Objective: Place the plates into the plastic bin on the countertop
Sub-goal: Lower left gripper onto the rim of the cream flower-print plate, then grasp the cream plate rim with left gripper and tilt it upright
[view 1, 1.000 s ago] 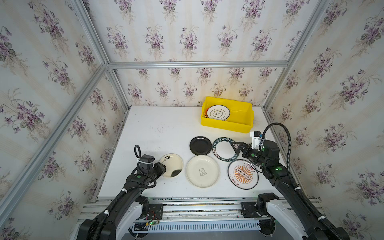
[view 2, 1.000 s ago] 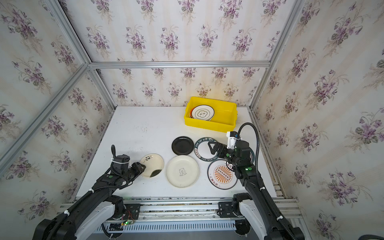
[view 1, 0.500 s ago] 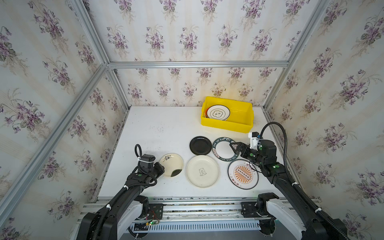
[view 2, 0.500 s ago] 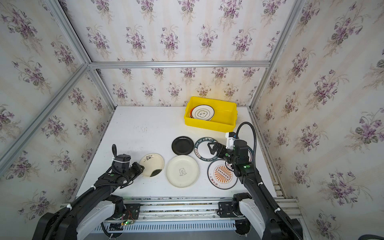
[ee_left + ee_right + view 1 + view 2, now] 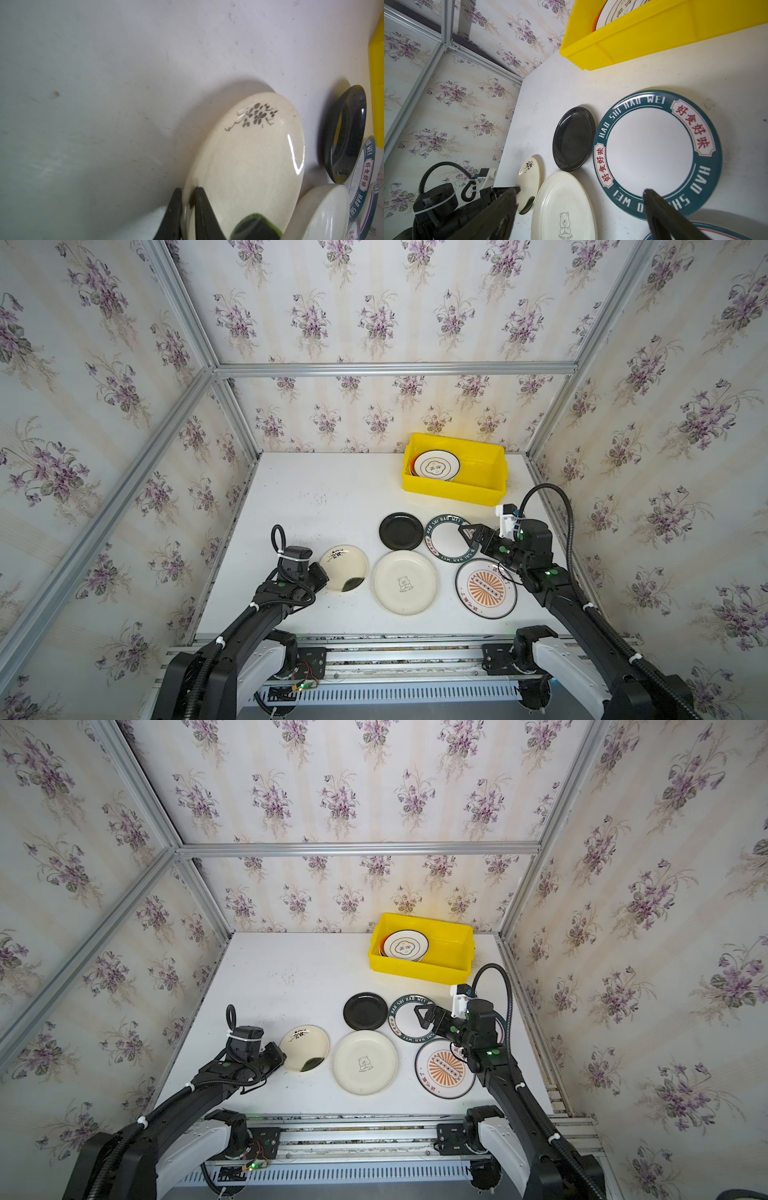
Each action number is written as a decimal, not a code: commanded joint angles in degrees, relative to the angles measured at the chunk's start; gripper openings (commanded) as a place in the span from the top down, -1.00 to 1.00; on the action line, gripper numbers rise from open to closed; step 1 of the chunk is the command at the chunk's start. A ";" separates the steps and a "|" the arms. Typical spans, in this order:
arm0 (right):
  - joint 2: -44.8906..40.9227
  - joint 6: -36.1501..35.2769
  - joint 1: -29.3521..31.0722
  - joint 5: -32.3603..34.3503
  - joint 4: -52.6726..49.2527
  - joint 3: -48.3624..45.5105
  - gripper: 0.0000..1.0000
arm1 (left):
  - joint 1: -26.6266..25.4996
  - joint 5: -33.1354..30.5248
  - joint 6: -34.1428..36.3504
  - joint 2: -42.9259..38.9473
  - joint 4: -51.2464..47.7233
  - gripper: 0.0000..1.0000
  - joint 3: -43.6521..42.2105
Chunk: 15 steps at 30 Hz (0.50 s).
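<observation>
left fingers [image 5: 204,218]: you have them closed on the rim of the blossom plate [image 5: 249,162], one finger on each side. Only the thin edge of the plate lies between them, at the bottom of the left wrist view.
blossom plate: cream, with a dark flower sprig near one edge and a dark green smudge near the fingers. In both top views it lies lower left of centre on the worktop [image 5: 316,497]. You cannot tell whether it has left the surface.
right fingers [image 5: 660,212]: spread wide, with nothing between them. In both top views they hang over the right side of the lettered plate [image 5: 440,531], and neither tip touches it.
lettered plate: white with a teal rim reading HAO SHI HAO WEI. It lies flat on the worktop right of centre, with the black plate [image 5: 401,531] just beside it on the left.
bear plate [image 5: 405,583]: cream, with a small bear drawn in the middle. It sits low in the centre of the frame, just right of the blossom plate and below the black plate.
sunburst plate [image 5: 486,589]: orange rays inside a dark rim, at the lower right of the worktop, partly under your right arm.
plastic bin [image 5: 453,489]: yellow, at the upper right of the worktop by the back wall. Its left half holds a stack: the top plate [image 5: 436,465], cream with a scalloped dark outline, and an orange edge showing under it.
</observation>
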 commanded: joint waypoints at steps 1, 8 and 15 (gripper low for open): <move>0.01 0.09 -0.03 -0.82 2.75 0.45 -0.94 | 0.05 -0.99 0.66 -0.09 -0.42 0.76 0.67; 0.04 0.27 -0.06 -1.08 3.19 0.13 -0.94 | 0.14 -0.61 0.62 0.22 -0.52 0.90 1.22; -0.23 0.44 -0.05 -1.09 3.54 -0.73 -0.94 | 0.14 0.31 0.48 0.01 -0.74 1.00 1.66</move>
